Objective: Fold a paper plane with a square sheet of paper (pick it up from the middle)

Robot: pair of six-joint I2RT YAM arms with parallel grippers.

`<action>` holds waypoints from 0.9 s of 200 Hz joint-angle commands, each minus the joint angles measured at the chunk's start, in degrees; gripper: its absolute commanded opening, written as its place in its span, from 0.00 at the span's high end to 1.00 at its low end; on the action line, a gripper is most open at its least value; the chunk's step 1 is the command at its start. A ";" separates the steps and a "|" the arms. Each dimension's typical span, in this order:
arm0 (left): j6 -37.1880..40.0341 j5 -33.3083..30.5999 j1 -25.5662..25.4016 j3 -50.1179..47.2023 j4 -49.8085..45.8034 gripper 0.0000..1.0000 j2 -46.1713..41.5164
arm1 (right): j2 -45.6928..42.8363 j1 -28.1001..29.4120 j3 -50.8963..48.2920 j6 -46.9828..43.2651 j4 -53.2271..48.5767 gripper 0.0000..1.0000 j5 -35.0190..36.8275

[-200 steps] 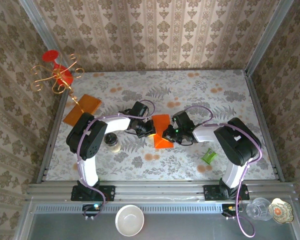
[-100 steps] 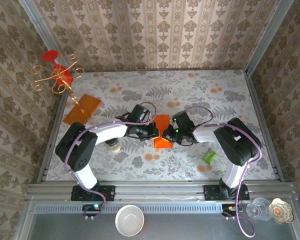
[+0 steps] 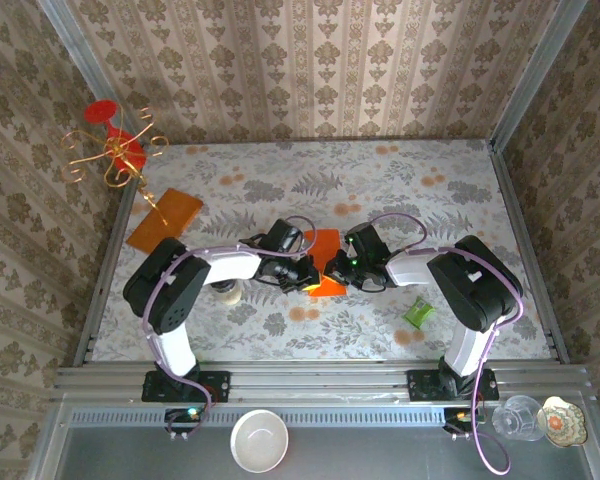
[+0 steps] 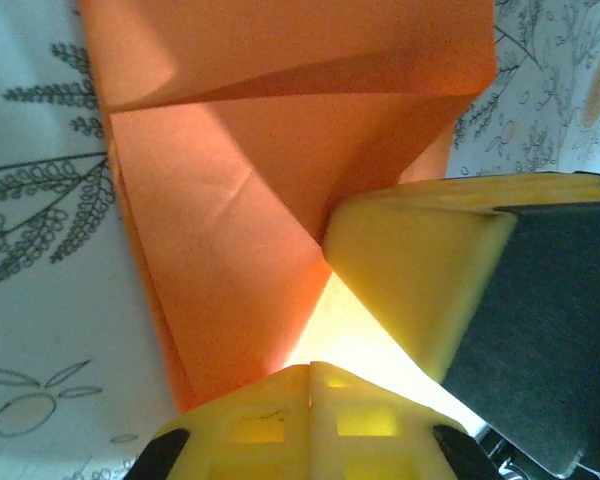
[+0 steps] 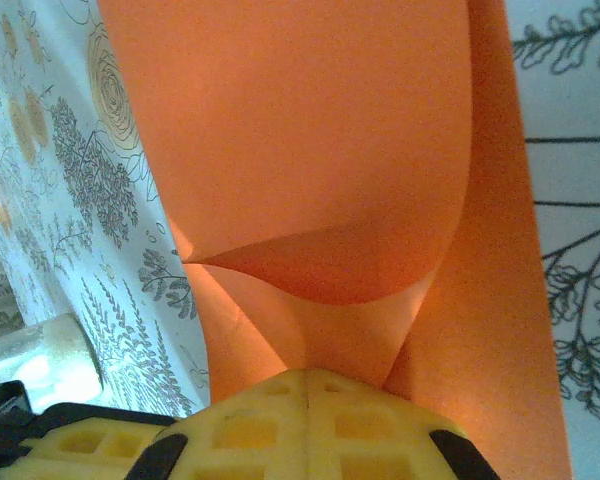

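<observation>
The square sheet of paper (image 3: pixel 325 248) is bright red-orange and lies part-folded on the flowered table between my two grippers. In the left wrist view the paper (image 4: pixel 240 200) shows diagonal creases and a flap folded over at the top. My left gripper (image 4: pixel 309 375) is shut, its tips resting at the paper's near corner, with a yellow finger of the right gripper (image 4: pixel 410 270) close beside it. In the right wrist view the paper (image 5: pixel 310 150) bulges up in a curved fold and runs into my right gripper (image 5: pixel 308 378), which is shut on it. From above, the left gripper (image 3: pixel 305 275) and right gripper (image 3: pixel 340 268) almost meet.
A duller amber-orange sheet (image 3: pixel 163 218) lies at the left by a gold wire stand (image 3: pixel 115 155). A small jar (image 3: pixel 226 290) stands under the left arm. A green scrap (image 3: pixel 417 313) lies right of centre. A white bowl (image 3: pixel 259 440) and a glass (image 3: pixel 520 418) sit off the table in front.
My left gripper has slid right and nearer, onto the paper's lower part beside the right gripper. Less of the paper shows from above. The right arm has stayed put.
</observation>
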 commanded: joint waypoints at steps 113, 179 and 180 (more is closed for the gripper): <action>3.67 -1.70 -0.23 3.21 -7.38 1.00 4.82 | 1.36 -0.20 -2.40 0.58 -6.27 1.00 4.16; 3.87 -0.28 1.13 -5.75 -9.27 1.00 -1.14 | 1.97 -0.20 -0.73 -0.93 -13.50 1.00 9.10; 3.88 -0.24 1.15 -5.88 -9.29 1.00 -1.23 | 2.03 -0.20 -0.72 -0.92 -13.51 1.00 9.11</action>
